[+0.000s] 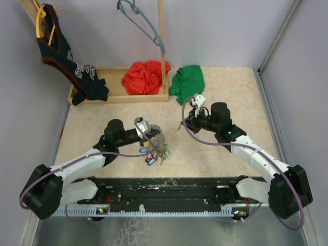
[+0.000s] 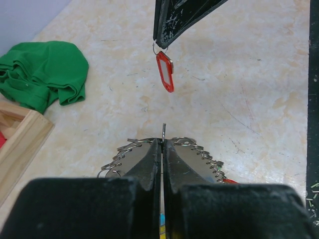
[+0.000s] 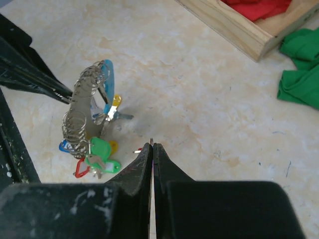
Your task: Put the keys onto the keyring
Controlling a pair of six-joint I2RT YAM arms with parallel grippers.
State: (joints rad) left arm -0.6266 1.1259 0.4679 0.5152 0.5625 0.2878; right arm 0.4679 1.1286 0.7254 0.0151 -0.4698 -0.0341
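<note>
From where I'm standing this looks mostly done. The left gripper [image 2: 162, 143] is clamped tight on the big loop keyring [image 3: 82, 112], part light blue and part grey metal, and holds it up on edge over the beige speckled table [image 3: 214, 99]. A whole row of little split rings is already threaded on it. A bunch of small metal keys [image 3: 99, 155] with green, yellow, blue and red plastic tags dangles off the bottom; I can't tell if they touch the table.

What's left, as far as I can see, is one loose red plastic tag [image 2: 165, 72] on its own small wire ring. The right gripper [image 3: 152, 146] has it, fingers squeezed shut on that ring. It hangs near the keyring but clearly apart, so it's not on yet. I can't make out a key on that tag. My guess is that's the last one to thread on.
</note>
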